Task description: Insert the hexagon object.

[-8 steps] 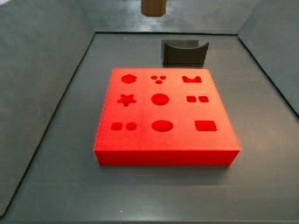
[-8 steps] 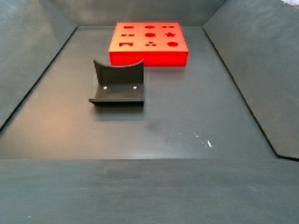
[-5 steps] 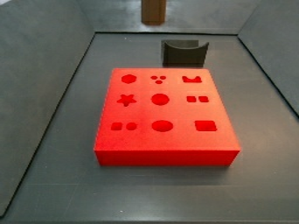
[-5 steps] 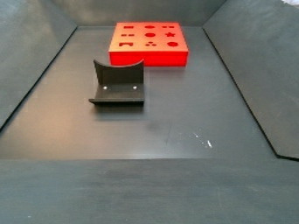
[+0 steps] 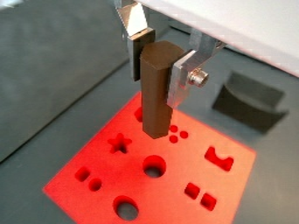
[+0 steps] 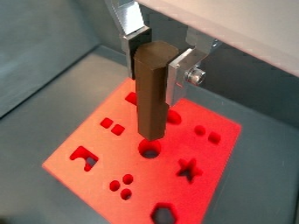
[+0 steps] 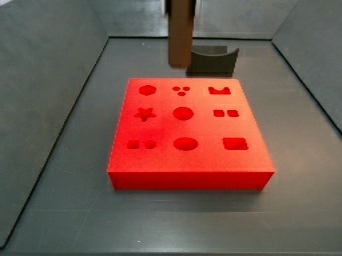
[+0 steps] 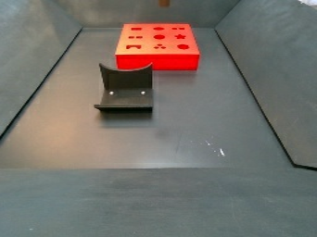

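Holding the hexagon object (image 5: pixel 156 87) upright, the gripper (image 5: pixel 162 59) pinches its upper end between two silver fingers (image 5: pixel 184 73), so the long free end points down at the red block (image 5: pixel 100 162). In this wrist view the peg hangs above the block, not touching it, its lower tip over the area between the star hole and the small round holes; which hole it is lined up with I cannot tell. The vertical hold suits a straight downward push. The dark grey holder (image 5: pixel 253 99) sits beyond the block, empty.

In a wrist view from the opposite side, the peg (image 6: pixel 149 87) again stands vertical in the pinching gripper (image 6: pixel 162 58), its tip above the block (image 6: pixel 93 149) near a round hole. The hexagonal hole (image 6: pixel 163 213) lies well apart from the tip, so I judge a sideways shift is needed before lowering.

In a side view the peg (image 7: pixel 181 32) hangs from the top edge over the far end of the block (image 7: pixel 187 165), left of the holder (image 7: pixel 211 59); only the tips of the gripper's fingers are in frame.

In a side view from the opposite end, the block (image 8: pixel 158 48) lies far, the holder (image 8: pixel 125 89) nearer; the peg's lower end shows at the top edge, and the gripper is not visible.
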Tool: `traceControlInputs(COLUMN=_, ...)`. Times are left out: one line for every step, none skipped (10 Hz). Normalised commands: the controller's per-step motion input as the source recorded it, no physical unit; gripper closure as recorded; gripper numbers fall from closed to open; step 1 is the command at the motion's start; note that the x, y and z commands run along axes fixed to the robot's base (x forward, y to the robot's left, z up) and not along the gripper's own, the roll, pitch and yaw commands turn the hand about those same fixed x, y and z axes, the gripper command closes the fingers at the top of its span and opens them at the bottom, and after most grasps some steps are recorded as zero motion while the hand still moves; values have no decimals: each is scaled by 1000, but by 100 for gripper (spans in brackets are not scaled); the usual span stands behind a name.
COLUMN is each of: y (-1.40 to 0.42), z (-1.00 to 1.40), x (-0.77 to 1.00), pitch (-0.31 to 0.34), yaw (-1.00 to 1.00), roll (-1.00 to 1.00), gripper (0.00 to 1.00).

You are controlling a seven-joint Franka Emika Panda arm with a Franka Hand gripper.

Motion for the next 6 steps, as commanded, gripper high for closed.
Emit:
traceControlInputs(y=3, z=-517, x=200, pitch=-59, yaw=-886, roll=49, gripper=100)
traceControlInputs(y=151, z=-474, x=140, pitch=-67, yaw=-806, roll=13, gripper=100)
traceControlInputs(y=463, z=-329, x=0, pitch=-27, yaw=-566, roll=0, gripper=100)
traceControlInputs(y=557, z=-83, x=0, pitch=13, yaw=-446, roll=0, gripper=100)
traceControlInputs(y=560, z=0, x=-57, pitch=16, yaw=-417, roll=-23, gripper=100)
traceControlInputs(y=394, z=0, x=-160, pitch=0, yaw=-437, roll=-146, gripper=100)
